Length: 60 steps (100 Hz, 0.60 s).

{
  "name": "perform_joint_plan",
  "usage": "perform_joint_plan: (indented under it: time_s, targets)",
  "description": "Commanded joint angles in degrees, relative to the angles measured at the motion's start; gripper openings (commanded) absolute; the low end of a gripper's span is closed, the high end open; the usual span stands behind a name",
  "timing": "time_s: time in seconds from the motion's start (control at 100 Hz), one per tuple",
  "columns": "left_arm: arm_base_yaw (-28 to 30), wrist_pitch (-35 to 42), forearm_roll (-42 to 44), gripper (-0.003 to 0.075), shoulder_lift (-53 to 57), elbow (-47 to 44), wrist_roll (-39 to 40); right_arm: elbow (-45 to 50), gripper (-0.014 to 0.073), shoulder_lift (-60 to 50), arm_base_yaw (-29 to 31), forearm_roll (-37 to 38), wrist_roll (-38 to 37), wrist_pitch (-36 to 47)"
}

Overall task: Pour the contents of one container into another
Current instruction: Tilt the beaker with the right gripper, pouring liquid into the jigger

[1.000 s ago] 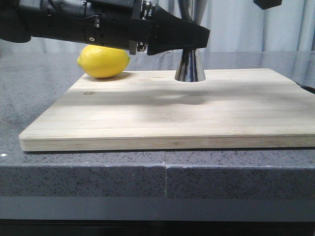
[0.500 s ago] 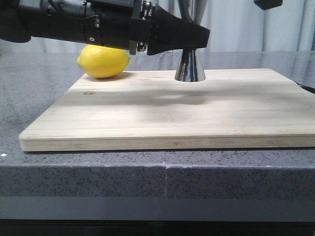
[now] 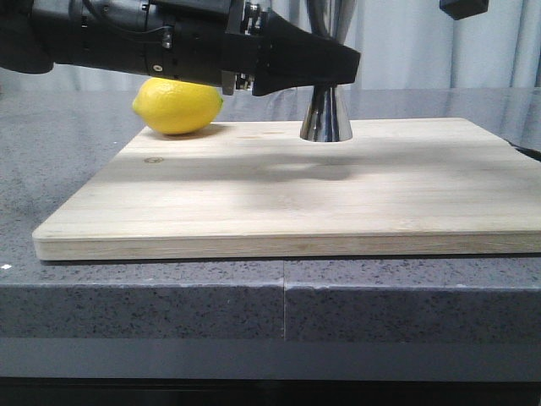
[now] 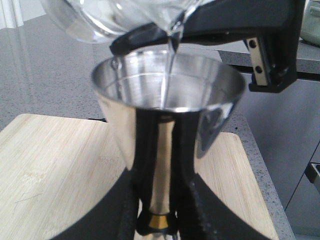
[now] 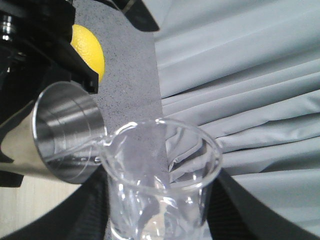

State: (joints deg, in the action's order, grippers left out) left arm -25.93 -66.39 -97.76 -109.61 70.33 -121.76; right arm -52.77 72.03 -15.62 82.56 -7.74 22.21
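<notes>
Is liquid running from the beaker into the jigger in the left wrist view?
Yes, a thin stream falls from the beaker's lip into the jigger's open cup.

My left gripper (image 3: 342, 63) holds the jigger (image 3: 326, 114) in the air above the cutting board. The lemon (image 3: 177, 105) lies to its left. The beaker (image 5: 160, 185) tilts above the jigger's mouth.

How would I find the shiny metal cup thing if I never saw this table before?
Look at the wooden board on the grey counter. In the air above it my left gripper holds the jigger, with a lemon to its left. It is the only mirror-bright steel piece, shaped like an hourglass, with a thin gold band at its waist.
</notes>
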Motion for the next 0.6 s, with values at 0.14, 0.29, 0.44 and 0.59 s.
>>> perform_joint_plan:
  time_s: [0.14, 0.29, 0.44, 0.59]
  targets:
    - [-0.48, -6.41, -4.41, 0.0058, 2.78, 1.79, 0.45, -2.55, 0.0253, -1.95, -0.02, -0.62, 0.39, 0.00]
    - [-0.48, -6.41, -4.41, 0.0058, 2.78, 1.79, 0.45, -4.08, 0.0253, -1.95, -0.02, -0.48, 0.39, -0.67]
    - [-0.48, -6.41, -4.41, 0.0058, 2.78, 1.79, 0.45, -4.75, 0.0253, -1.95, -0.02, -0.37, 0.39, -0.93]
    - [-0.48, -6.41, -4.41, 0.0058, 2.78, 1.79, 0.45, -4.80, 0.0253, -1.95, -0.02, 0.03, 0.39, -0.93]
